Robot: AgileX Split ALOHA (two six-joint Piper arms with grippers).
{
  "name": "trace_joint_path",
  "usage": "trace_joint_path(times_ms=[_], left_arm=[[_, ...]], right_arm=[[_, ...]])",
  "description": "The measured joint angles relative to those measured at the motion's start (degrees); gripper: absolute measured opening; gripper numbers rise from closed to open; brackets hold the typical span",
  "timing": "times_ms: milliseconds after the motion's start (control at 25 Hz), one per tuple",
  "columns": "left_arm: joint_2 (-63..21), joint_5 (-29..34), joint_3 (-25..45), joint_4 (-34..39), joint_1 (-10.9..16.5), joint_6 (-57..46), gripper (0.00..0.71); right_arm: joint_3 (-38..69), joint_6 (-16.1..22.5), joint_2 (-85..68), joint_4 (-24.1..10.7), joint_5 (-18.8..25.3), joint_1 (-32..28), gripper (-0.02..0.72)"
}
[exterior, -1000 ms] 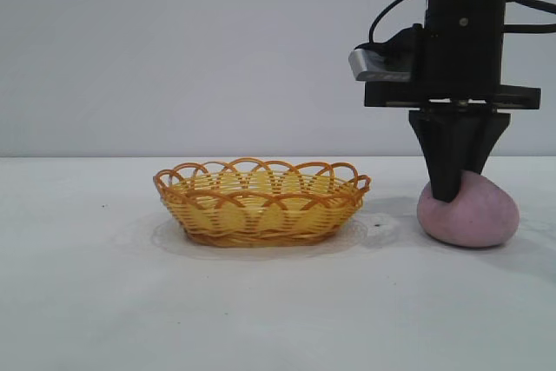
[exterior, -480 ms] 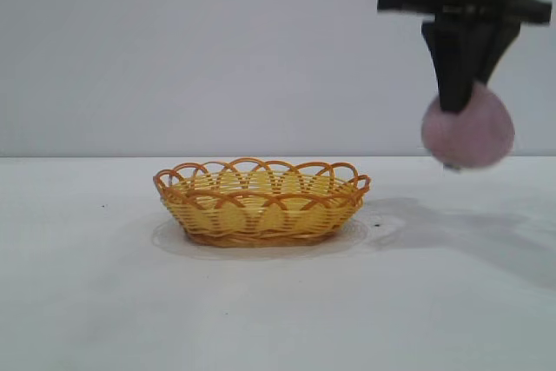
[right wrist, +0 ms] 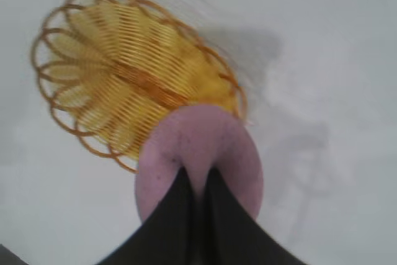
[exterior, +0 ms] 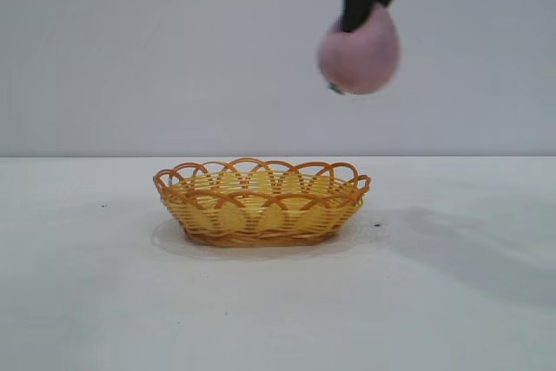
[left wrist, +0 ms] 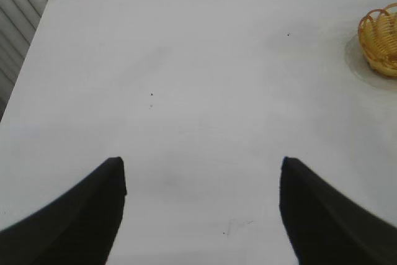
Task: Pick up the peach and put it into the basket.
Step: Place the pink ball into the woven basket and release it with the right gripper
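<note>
Pinching the soft, light-looking peach by a fold at its top, the right pincer is hanging above the basket (left pincer idling wide over the tabletop).

The basket stands on the desk, slightly left of centre in the exterior view, with nothing in it. The peach hangs well above the desk, over the basket's right end, pinched at its top between the closed fingers of the right end effector. The left end effector sits apart over bare desk, jaws spread, with the basket off at the edge of its wrist view.
</note>
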Motion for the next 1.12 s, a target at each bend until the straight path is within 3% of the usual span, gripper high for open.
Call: trace_joint_path(times_ms=[200,440,760,800,880,920,1080,1120], left_arm=[[0.00,0.00,0.00,0.00,0.00,0.00,0.459],[0.00,0.00,0.00,0.00,0.00,0.00,0.459],[0.00,0.00,0.00,0.00,0.00,0.00,0.459],[0.00,0.00,0.00,0.00,0.00,0.00,0.459],[0.00,0.00,0.00,0.00,0.00,0.00,0.459],[0.00,0.00,0.00,0.00,0.00,0.00,0.459],[0.00,0.00,0.00,0.00,0.00,0.00,0.459],[0.00,0.00,0.00,0.00,0.00,0.00,0.459]], right_arm=[[-0.12,-0.50,4.81,0.48,-1.67,3.31,0.000],[-0.23,-2.00,9.17,0.96,-6.20,3.42,0.000],[-0.62,-3.07,11.72,3.51,-7.93,3.42,0.000],[-0.62,-3.07,11.81,3.51,-8.18,3.42,0.060],[-0.62,-3.07,11.94,3.51,-8.49,3.42,0.060],[-0.62,-3.07,11.94,3.51,-8.72,3.42,0.131],[-0.71,-3.07,11.94,3.81,-9.20,3.42,0.264],[-0.71,-3.07,11.94,4.10,-9.20,3.42,0.255]])
